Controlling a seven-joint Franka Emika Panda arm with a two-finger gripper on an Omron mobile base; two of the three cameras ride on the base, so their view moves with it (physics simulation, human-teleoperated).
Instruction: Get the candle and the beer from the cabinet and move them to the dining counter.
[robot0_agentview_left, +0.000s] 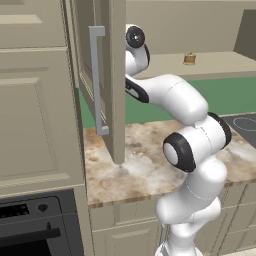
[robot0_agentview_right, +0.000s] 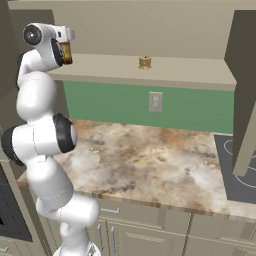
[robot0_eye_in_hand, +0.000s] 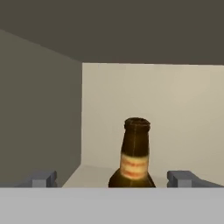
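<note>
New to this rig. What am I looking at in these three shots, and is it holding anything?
It is a simulated kitchen with a white jointed robot arm. Two pictures come from cameras behind the arm, left and right; the third looks along its end effector. The arm reaches into the open beige wall cabinet. The end effector is open and holds nothing; the slim amber glass beer bottle stands between its tips. The tiny golden-brown candle sits further along the shelf. Below lies a marbled stone worktop.

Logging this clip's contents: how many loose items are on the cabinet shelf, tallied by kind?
beer: 1
candle: 1
Total: 2
</note>
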